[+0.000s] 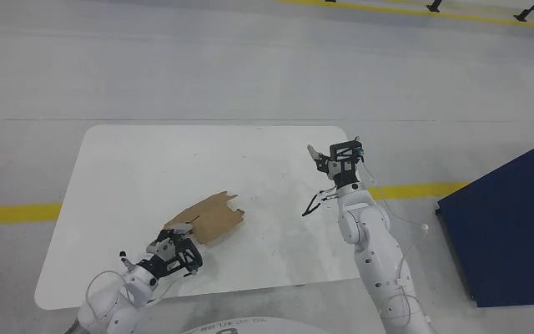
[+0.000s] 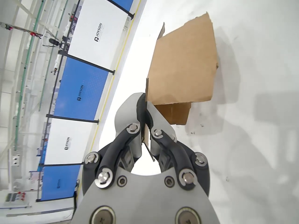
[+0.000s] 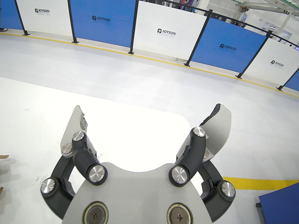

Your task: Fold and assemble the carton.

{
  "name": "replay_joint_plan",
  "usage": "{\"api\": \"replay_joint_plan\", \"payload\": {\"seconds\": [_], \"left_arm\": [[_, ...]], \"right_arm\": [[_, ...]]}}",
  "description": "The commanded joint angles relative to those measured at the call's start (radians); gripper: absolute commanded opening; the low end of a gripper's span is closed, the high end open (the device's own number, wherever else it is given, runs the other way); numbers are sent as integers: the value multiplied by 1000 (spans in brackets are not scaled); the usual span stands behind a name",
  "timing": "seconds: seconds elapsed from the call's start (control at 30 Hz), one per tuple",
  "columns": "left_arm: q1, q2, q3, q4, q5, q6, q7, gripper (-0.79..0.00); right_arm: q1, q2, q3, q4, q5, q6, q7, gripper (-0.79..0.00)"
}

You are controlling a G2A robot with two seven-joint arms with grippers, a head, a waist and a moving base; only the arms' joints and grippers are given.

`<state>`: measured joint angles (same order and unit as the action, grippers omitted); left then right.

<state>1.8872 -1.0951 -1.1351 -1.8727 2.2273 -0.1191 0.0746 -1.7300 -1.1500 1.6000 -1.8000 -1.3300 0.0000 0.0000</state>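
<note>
In the top view, the carton (image 1: 209, 219) lay as a flattened brown sheet on the white table (image 1: 117, 167). The left tool (image 1: 182, 244) sat at the carton's corner closest to the robot, touching the board. The right tool (image 1: 335, 150) hung over the table well apart from the carton, off to its right and farther from the robot, with its two fingers spread.

In the left wrist view, the left tool (image 2: 144, 108) was closed tight, its fingers pinching a thin edge of the carton (image 2: 184, 66). The main panel stretched away from the pinch, slightly lifted off the table (image 2: 257, 24), and a smaller flap (image 2: 174, 115) showed beneath the end by the tool.

In the right wrist view, the right tool (image 3: 149, 110) stood wide open with nothing between its fingers, above the table (image 3: 46, 108). A brown sliver of the carton (image 3: 3, 156) peeked in at the frame's edge, well apart from the tool. Beyond the table ran a fence of blue and white panels (image 3: 163, 31).
</note>
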Motion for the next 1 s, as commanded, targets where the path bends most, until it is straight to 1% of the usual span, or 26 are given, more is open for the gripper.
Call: {"api": "replay_joint_plan", "payload": {"seconds": [0.0,0.03,0.07,0.1,0.13,0.2,0.6,0.67,0.7,0.83,0.9,0.97], "left_arm": [[-9,5,-58,-9,-173,-100,54,-785],[-10,6,-77,-9,-223,-122,62,-785],[-11,9,-115,-11,-311,-176,75,-785],[-12,13,-144,-16,-362,-217,82,-785],[-13,16,-174,-22,-399,-246,88,-785],[-1,23,-222,-32,-424,-273,97,-785],[-4,23,-225,-26,-432,-275,90,-785],[-20,22,-217,-11,-466,-308,87,-785],[-41,22,-213,16,-541,-380,102,-785],[-143,28,-250,133,-829,-674,106,-785],[-185,33,-264,186,-936,-784,81,-785],[-217,36,-266,226,-1021,-862,46,-785]], "right_arm": [[0,0,0,0,0,0,0,0],[0,0,0,0,0,0,0,0],[0,0,0,0,0,0,0,0],[0,0,0,0,0,0,0,0],[0,0,0,0,0,0,0,0],[0,0,0,0,0,0,0,0],[0,0,0,0,0,0,0,0],[0,0,0,0,0,0,0,0],[0,0,0,0,0,0,0,0],[0,0,0,0,0,0,0,0],[0,0,0,0,0,0,0,0],[0,0,0,0,0,0,0,0]]}}
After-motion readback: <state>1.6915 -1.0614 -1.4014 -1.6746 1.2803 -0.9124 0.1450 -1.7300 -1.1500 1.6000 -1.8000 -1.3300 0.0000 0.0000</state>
